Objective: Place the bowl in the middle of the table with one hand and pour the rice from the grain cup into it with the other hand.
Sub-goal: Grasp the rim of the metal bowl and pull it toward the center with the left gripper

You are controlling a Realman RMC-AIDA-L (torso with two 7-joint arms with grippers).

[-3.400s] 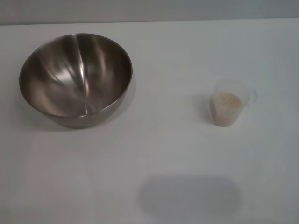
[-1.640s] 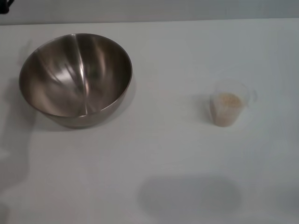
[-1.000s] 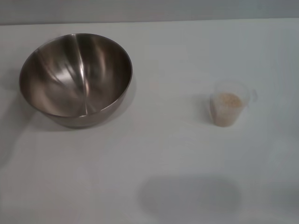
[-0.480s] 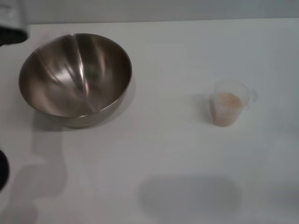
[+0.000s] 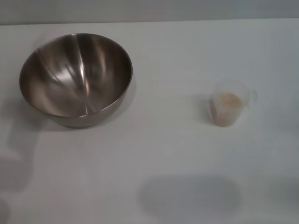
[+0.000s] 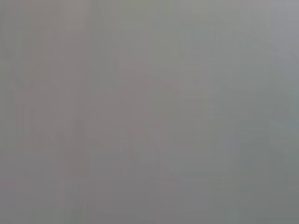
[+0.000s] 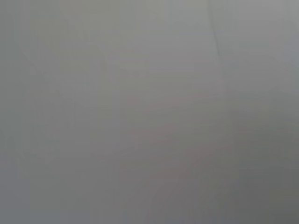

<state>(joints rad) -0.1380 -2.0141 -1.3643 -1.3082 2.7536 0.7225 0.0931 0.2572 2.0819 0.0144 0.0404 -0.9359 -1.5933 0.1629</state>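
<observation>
Head view: bowl (image 5: 75, 77) sits far left on the desk (image 5: 163, 154), grain cup (image 5: 228, 108) of rice (image 5: 229, 99) well right, both untouched. Wrist views: blank grey, neither gripper visible. Next, grasp the bowl.

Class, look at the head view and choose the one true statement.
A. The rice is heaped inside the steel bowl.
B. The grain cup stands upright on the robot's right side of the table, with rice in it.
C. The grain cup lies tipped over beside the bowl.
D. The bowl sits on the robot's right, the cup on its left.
B: the grain cup stands upright on the right, holding the rice, well apart from the empty bowl on the left.
</observation>
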